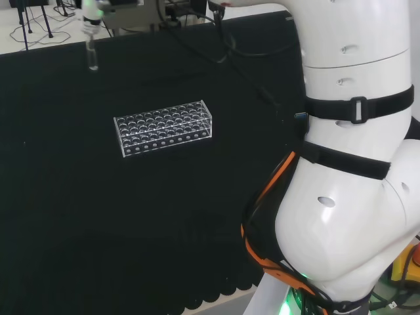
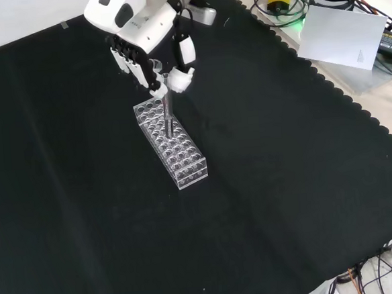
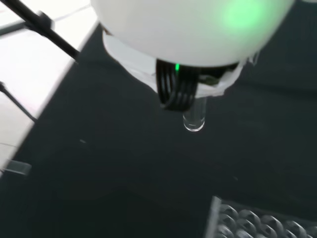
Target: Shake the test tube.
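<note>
A clear glass test tube (image 2: 168, 108) hangs upright in the air, pinched at its upper end by the hand (image 2: 151, 62), which comes in from the top of the front view. In the head view the tube (image 1: 92, 54) hangs at the top left, high above the cloth, with the fingers (image 1: 92, 14) round its top. In the wrist view the tube's round lower end (image 3: 194, 118) sticks out below the blurred white hand (image 3: 188, 34). A clear plastic tube rack (image 1: 164, 127) with several empty holes stands on the black cloth; in the front view the rack (image 2: 172, 145) lies below the tube.
The arm's white links (image 1: 354, 164) take up the head view's right. Past the cloth's scalloped far edge in the front view lie a white sheet (image 2: 344, 37) and cables (image 2: 287, 6). Black cloth (image 2: 286, 181) spreads round the rack.
</note>
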